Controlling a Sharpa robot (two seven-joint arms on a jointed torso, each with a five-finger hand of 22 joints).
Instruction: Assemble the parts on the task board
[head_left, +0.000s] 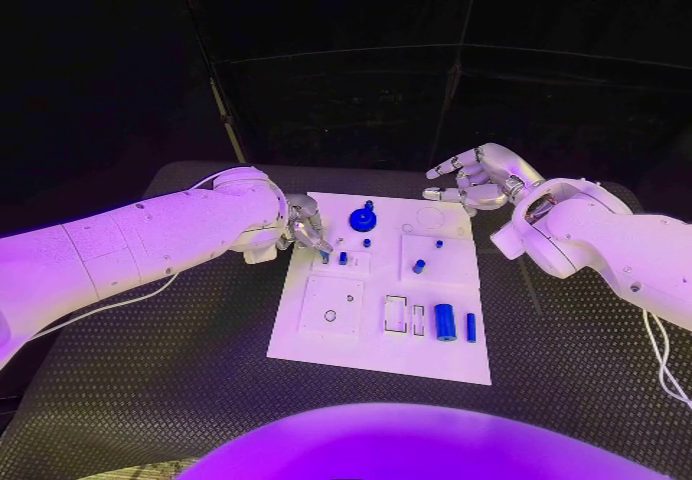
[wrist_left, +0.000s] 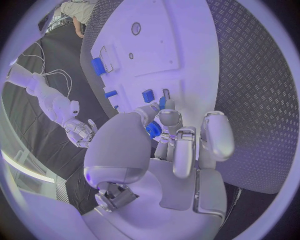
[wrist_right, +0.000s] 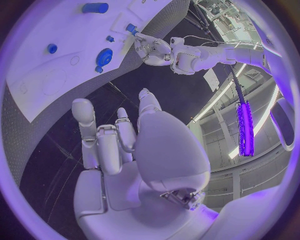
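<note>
1. head view: we see a black textured table (head_left: 173, 400) with the white task board (head_left: 389, 285) in its middle. the left arm crosses in over the table's left side, and the left hand (head_left: 303, 228) sits at the board's far left edge, fingers pointing down onto the board by a small blue part (head_left: 343, 258); we cannot tell whether it pinches anything. the right hand (head_left: 476, 178) hovers beyond the board's far right corner, fingers apart, holding nothing.
2. same view, the parts: we count a round blue knob (head_left: 364, 217) near the far edge, a small blue peg (head_left: 418, 266) mid-board, a blue cylinder (head_left: 446, 322) and a thin blue bar (head_left: 470, 327) near the right edge. the board has pale rectangular recesses and round holes.
3. left wrist view: the left hand's fingers (wrist_left: 181, 145) curl down over the board, hiding part of a blue piece under them; contact is unclear.
4. right wrist view: the right hand's fingers (wrist_right: 103, 137) are spread above the dark table, well apart from the board.
</note>
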